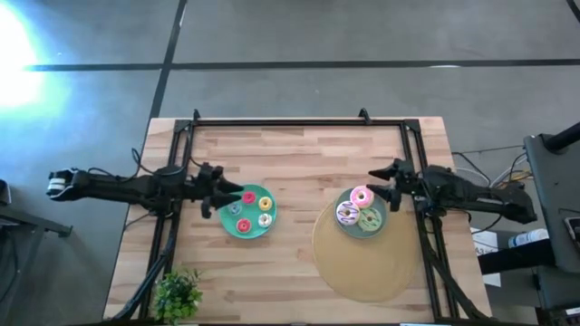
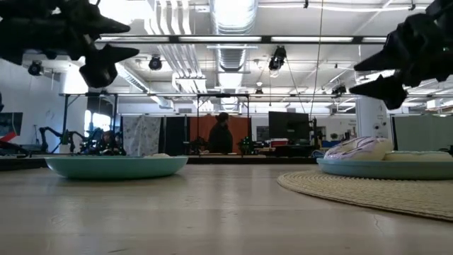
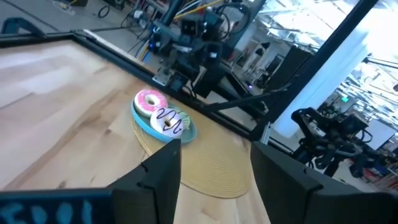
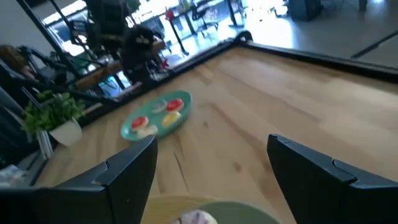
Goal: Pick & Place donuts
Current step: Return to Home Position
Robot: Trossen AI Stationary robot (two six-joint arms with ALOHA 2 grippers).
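Your left gripper, fingers spread and empty, hangs by the round teal plate of small toy donuts. Your right gripper, likewise open-fingered and empty, hangs by the grey-blue plate holding three large ring donuts. Retract both high, clearing the rims.

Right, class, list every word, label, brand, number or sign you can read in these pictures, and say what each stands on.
No text here can be read.
teal marking on the dark housing nearest the left wrist camera: characters, too blurred to read.
dark monitor in the room behind: nothing legible.
On the donuts, teal plate, grey plate and woven mat: no writing visible.
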